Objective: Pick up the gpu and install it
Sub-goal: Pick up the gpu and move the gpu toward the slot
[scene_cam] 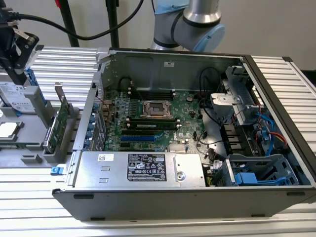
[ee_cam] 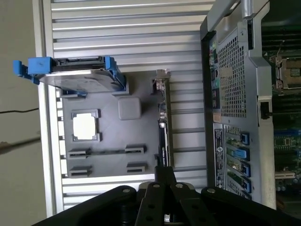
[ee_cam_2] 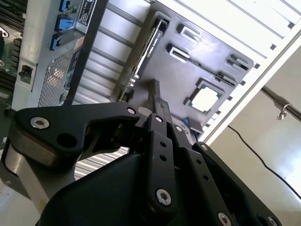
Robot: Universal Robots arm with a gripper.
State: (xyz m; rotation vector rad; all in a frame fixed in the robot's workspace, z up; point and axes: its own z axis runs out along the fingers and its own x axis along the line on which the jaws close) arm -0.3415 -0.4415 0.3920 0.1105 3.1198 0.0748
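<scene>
Slatted metal bench (scene_cam: pixel 163 224): gpu (scene_cam: pixel 60 123) upright in grey tray (ee_cam: pixel 113 141) beside open case (scene_cam: pixel 163 202), end effector (ee_cam: pixel 164 170) narrow, empty

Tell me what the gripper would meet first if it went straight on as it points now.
Probably the gpu, standing on edge in the tray; in the first wrist view the gripper lines up with it. Depth unclear.

Bright, even room light fills the exterior view, with only soft shade deep inside the computer case (scene_cam: pixel 173 200). In the second wrist view the slatted table (ee_cam_2: pixel 221 16) glares almost white, while the first wrist view shows it evenly lit.
</scene>
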